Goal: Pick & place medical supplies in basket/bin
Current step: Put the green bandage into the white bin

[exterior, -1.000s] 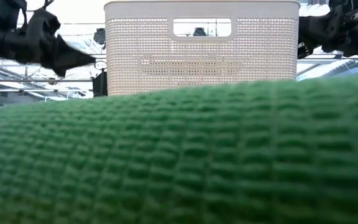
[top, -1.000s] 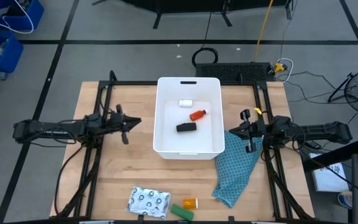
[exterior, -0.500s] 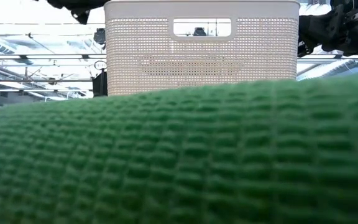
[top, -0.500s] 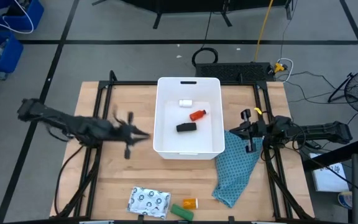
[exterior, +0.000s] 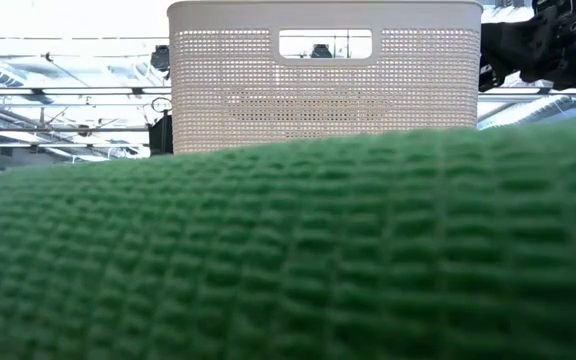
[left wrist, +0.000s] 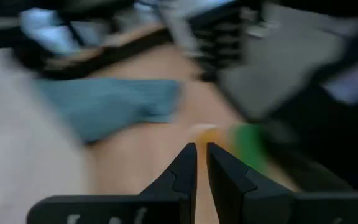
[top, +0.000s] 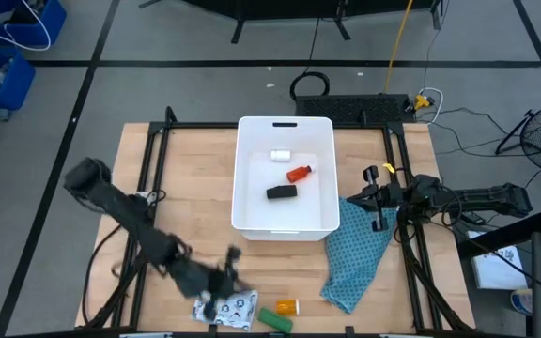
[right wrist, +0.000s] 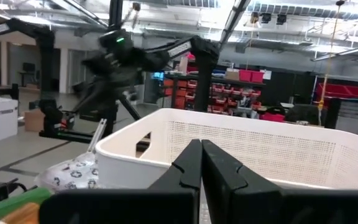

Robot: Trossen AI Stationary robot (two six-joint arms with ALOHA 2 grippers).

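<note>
The white tub (top: 285, 225) stands mid-table and holds the small white piece (top: 281, 155), the red bottle (top: 299, 173) and the black block (top: 282, 192). On the near edge lie the silvery packet (top: 233, 308), the orange vial (top: 287, 307) and the green block (top: 273, 319). The green block (exterior: 288, 250) fills the low view's foreground. My left gripper (top: 224, 284) hovers over the packet's far-left part, blurred, fingers slightly open, with the vial (left wrist: 205, 132) and green block (left wrist: 250, 146) ahead. My right gripper (top: 375, 201) waits shut (right wrist: 201, 155) right of the tub, above the teal cloth.
The teal patterned cloth (top: 355, 263) lies right of the tub, reaching toward the near edge. Black frame rails (top: 148, 178) run along both table sides. Bare wood (top: 186, 225) shows left of the tub. The tub's tall perforated wall (exterior: 323, 90) stands behind the near items.
My left arm has swung fast from beside the tub's left wall toward the table's near edge and now hangs over the silvery packet. It has left the low view. Its fingers show no change. The right arm and all items have kept still.
</note>
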